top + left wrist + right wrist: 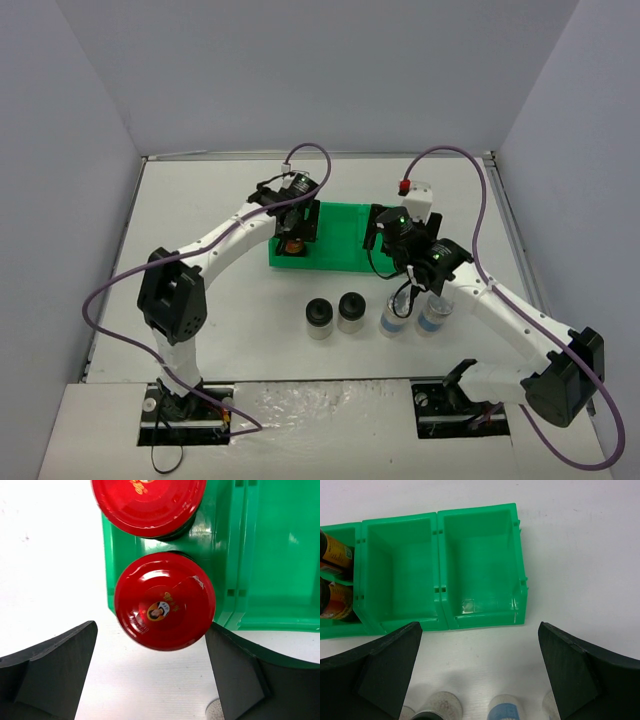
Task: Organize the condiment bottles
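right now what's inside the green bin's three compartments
The left compartment holds the near red-capped jar and the far red-capped jar. The middle compartment and right compartment look empty. The floor under the jars is hidden by their caps.

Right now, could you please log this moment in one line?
left pincer open over near red-capped jar; it and far red-capped jar in green tray, left bin; right pincer open; black-capped jars, blue-labelled jars on table

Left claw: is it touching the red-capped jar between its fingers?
Cannot tell. In the left wrist view the left claw straddles the red-capped jar: bare table separates one finger, but the other visually meets the cap's edge.
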Motion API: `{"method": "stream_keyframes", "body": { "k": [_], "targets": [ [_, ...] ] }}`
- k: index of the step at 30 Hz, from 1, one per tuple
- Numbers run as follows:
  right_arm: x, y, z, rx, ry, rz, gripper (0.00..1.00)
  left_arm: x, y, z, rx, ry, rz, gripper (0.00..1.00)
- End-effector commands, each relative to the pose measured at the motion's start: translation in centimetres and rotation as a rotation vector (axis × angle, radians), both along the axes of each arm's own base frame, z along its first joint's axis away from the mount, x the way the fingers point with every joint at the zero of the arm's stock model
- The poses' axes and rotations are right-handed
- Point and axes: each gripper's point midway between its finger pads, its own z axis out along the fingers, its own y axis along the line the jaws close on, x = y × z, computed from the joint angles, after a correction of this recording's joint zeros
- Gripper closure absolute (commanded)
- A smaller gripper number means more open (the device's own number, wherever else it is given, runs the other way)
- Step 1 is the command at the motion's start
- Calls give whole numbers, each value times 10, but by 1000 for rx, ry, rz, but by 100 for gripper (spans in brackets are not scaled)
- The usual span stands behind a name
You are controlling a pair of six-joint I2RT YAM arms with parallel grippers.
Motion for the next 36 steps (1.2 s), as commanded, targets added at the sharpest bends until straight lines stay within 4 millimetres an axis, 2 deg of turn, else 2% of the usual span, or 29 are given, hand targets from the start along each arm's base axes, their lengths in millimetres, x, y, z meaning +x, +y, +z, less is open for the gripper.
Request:
{"method": "stream_keyframes", "body": {
  "k": [1,6,10,14,18,22,36],
  "targets": [
    [0,5,32,32,-54,17,0,14,8,75,-55,-207,28,13],
    [-24,20,36,82,18,126,0,13,12,92,-67,-245,28,13],
    [-44,31,27,97,85,189,0,11,15,93,-60,-249,32,12],
    [-67,47,7,96,177,270,3,8,17,94,-57,-245,33,12],
    [-90,66,-22,67,271,338,2,6,19,97,-57,-250,34,13],
    [-106,74,-46,24,328,359,1,4,23,103,-54,-262,38,12],
    [-116,76,-89,-74,407,331,0,-1,30,105,-44,-262,42,12]
  ]
}}
